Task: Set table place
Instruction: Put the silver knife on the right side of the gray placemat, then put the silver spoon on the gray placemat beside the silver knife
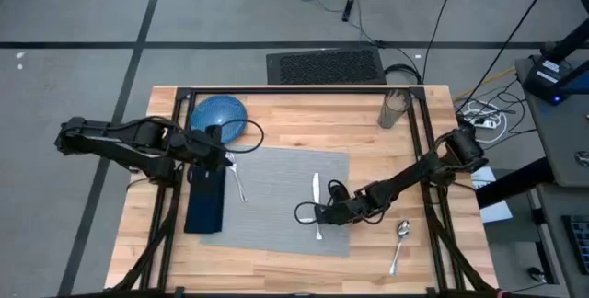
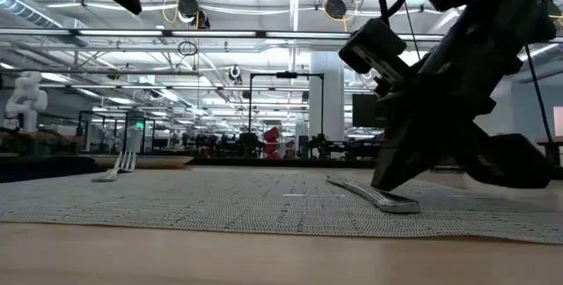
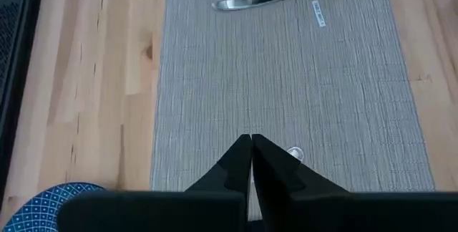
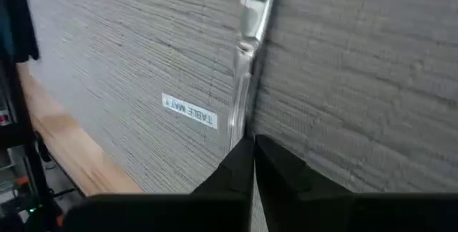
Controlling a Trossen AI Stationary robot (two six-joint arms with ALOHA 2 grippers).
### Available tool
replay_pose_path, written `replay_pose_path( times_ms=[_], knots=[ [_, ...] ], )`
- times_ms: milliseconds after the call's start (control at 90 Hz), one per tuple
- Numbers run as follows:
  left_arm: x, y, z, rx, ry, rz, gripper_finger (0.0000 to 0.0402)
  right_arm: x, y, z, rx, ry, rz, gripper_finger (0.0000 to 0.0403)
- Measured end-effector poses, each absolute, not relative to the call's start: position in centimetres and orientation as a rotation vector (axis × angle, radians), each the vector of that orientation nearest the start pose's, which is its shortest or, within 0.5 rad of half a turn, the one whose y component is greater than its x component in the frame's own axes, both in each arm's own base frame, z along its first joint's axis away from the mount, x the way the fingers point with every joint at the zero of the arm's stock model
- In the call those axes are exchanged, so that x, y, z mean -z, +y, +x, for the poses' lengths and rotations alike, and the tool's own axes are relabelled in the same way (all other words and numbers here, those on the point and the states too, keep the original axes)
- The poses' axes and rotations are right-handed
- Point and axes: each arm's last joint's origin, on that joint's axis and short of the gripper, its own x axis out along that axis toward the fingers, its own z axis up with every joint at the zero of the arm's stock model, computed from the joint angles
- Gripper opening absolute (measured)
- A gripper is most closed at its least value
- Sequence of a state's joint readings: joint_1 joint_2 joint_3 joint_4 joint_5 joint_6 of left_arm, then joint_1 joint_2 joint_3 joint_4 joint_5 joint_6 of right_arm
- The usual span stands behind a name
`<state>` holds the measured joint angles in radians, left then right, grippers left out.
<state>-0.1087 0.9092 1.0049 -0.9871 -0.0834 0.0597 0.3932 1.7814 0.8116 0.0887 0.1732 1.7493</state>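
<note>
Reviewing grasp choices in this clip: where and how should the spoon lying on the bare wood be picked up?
The spoon lies flat on the table, off the placemat, beside the right gripper. Likely best to come straight down and pinch the thin handle near its middle, fingers across its width: the handle is straight and narrow, whereas the rounded bowl would probably slip.
</note>
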Motion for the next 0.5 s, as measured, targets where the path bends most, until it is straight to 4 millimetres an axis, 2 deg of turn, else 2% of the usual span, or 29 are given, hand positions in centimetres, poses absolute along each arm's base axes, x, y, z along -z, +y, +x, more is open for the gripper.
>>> replay_pose_path(
  times_ms=[156, 256, 400, 500],
  knots=[
    [-32.0, -1.5, 15.6, 0.050, 0.887, 0.141, 0.0000, -11.8, 12.2, 29.6, 0.634, 0.763, 1.400, 0.0000],
    [-32.0, -1.5, 15.6, 0.050, 0.887, 0.141, 0.0000, -11.9, 13.2, 29.0, 0.682, 0.679, 1.403, 0.0000],
    [-32.0, -1.5, 15.6, 0.050, 0.887, 0.140, 0.0000, -13.7, 14.6, 28.0, 0.692, 0.450, 1.407, 0.0000],
    [-32.0, -1.5, 15.6, 0.050, 0.885, 0.140, 0.0000, -15.0, 15.0, 27.3, 0.679, 0.421, 1.439, 0.0000]
  ],
)
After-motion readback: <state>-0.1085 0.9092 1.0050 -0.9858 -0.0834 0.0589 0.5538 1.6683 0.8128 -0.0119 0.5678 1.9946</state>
